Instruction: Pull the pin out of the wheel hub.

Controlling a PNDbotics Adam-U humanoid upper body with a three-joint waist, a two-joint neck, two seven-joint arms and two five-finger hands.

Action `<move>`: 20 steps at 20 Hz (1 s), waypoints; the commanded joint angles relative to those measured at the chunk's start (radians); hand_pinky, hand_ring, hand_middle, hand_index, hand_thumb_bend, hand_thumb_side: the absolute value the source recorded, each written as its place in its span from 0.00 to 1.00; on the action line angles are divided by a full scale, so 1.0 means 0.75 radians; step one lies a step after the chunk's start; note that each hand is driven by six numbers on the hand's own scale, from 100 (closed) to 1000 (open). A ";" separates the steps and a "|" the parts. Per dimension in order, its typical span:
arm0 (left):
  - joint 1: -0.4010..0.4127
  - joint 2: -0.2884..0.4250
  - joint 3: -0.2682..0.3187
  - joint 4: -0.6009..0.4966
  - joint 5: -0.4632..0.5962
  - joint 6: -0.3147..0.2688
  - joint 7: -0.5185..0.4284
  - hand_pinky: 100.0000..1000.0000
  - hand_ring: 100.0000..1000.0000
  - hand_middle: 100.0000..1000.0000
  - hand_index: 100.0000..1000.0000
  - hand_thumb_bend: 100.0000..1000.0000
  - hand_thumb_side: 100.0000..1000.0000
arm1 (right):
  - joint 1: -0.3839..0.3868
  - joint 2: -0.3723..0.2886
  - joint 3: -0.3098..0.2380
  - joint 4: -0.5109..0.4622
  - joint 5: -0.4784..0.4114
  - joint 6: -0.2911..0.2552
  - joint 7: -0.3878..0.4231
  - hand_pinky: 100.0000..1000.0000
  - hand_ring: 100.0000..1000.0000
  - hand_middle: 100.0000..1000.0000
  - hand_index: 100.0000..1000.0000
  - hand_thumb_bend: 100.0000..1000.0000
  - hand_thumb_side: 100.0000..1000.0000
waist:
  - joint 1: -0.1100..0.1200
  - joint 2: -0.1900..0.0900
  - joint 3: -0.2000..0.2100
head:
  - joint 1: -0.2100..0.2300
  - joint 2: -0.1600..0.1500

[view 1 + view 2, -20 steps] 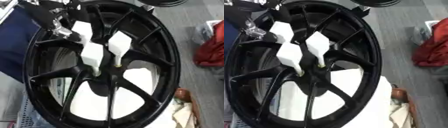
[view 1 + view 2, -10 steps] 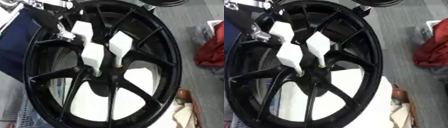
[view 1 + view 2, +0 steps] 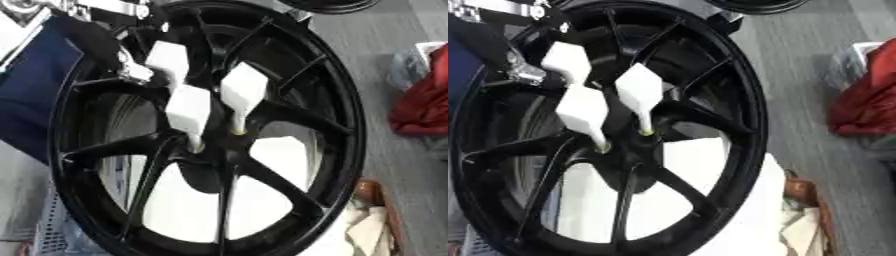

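A large black spoked wheel (image 3: 343, 125) stands tilted and fills the view. Three pins with white block handles stick out around its hub (image 3: 213, 152): one at the upper left (image 3: 166, 59), one in the middle (image 3: 188, 107), one to the right (image 3: 242, 89). My left arm, black with silver joints, comes in from the upper left. My left hand (image 3: 131, 72) lies against the left side of the upper-left pin's handle, partly behind it, so its grip is hidden. The right hand shows in neither view.
A red cloth (image 3: 424, 105) lies on the grey floor at the right. A blue surface (image 3: 35, 85) is behind the wheel at the left. A white sheet (image 3: 262, 160) shows through the spokes. A brown object (image 3: 372, 192) sits at the lower right. Another dark rim (image 3: 324, 4) is at the top.
My left hand has edged slightly down and closer to the upper-left pin's handle. The three pins and the wheel stand as before.
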 commanded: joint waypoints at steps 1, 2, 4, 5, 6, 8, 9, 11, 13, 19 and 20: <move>-0.020 0.019 0.023 -0.017 0.020 0.007 0.001 0.73 0.62 0.49 0.66 0.19 0.41 | -0.010 -0.031 -0.021 -0.001 -0.006 -0.001 -0.006 0.83 0.75 0.64 0.74 0.00 0.41 | -0.004 -0.038 -0.001 | 0.001 -0.015; -0.019 0.019 0.028 -0.018 0.024 0.010 0.001 0.71 0.58 0.45 0.61 0.17 0.39 | -0.009 -0.031 -0.021 0.000 -0.007 -0.002 -0.007 0.83 0.75 0.64 0.74 0.00 0.41 | -0.004 -0.039 -0.001 | 0.001 -0.016; -0.017 0.019 0.043 -0.017 0.029 0.021 0.001 0.69 0.54 0.40 0.56 0.11 0.37 | -0.005 -0.031 -0.022 0.000 -0.008 -0.002 -0.008 0.83 0.75 0.64 0.74 0.00 0.41 | -0.005 -0.040 -0.002 | 0.001 -0.015; -0.016 0.020 0.052 -0.018 0.033 0.028 0.001 0.68 0.53 0.39 0.55 0.10 0.37 | -0.004 -0.032 -0.023 0.001 -0.008 -0.002 -0.009 0.83 0.75 0.64 0.74 0.00 0.42 | -0.005 -0.040 -0.003 | 0.000 -0.016; -0.016 0.021 0.060 -0.019 0.039 0.035 0.001 0.67 0.52 0.38 0.53 0.07 0.36 | -0.003 -0.032 -0.023 0.002 -0.008 -0.001 -0.009 0.83 0.75 0.64 0.74 0.00 0.42 | -0.005 -0.041 -0.003 | 0.000 -0.015; -0.020 0.023 0.086 -0.025 0.055 0.052 0.001 0.66 0.49 0.34 0.48 0.06 0.37 | -0.001 -0.032 -0.023 0.005 -0.006 -0.001 -0.010 0.83 0.75 0.64 0.74 0.00 0.42 | -0.006 -0.042 -0.001 | -0.003 -0.014; -0.022 0.025 0.100 -0.028 0.065 0.061 0.001 0.65 0.49 0.34 0.47 0.06 0.37 | 0.000 -0.032 -0.023 0.005 -0.006 -0.001 -0.010 0.83 0.75 0.64 0.74 0.00 0.42 | -0.006 -0.043 0.000 | -0.003 -0.013; -0.024 0.030 0.123 -0.036 0.078 0.075 0.001 0.64 0.48 0.33 0.46 0.08 0.37 | 0.001 -0.032 -0.024 0.006 -0.005 -0.001 -0.010 0.83 0.75 0.64 0.74 0.00 0.42 | -0.006 -0.044 0.000 | -0.004 -0.014; -0.026 0.037 0.140 -0.044 0.097 0.089 0.001 0.64 0.47 0.32 0.46 0.08 0.37 | 0.003 -0.032 -0.024 0.008 -0.003 -0.001 -0.010 0.83 0.75 0.64 0.74 0.00 0.42 | -0.007 -0.046 0.000 | -0.005 -0.013; -0.034 0.092 0.212 -0.080 0.145 0.129 0.059 0.64 0.47 0.32 0.45 0.05 0.37 | 0.010 -0.036 -0.027 0.012 -0.004 0.000 -0.014 0.83 0.75 0.64 0.74 0.00 0.43 | -0.009 -0.050 0.011 | -0.011 -0.002; -0.033 0.109 0.233 -0.085 0.154 0.133 0.076 0.64 0.47 0.32 0.46 0.05 0.37 | 0.012 -0.037 -0.028 0.012 -0.005 -0.001 -0.015 0.83 0.75 0.64 0.74 0.00 0.43 | -0.009 -0.051 0.015 | -0.014 0.001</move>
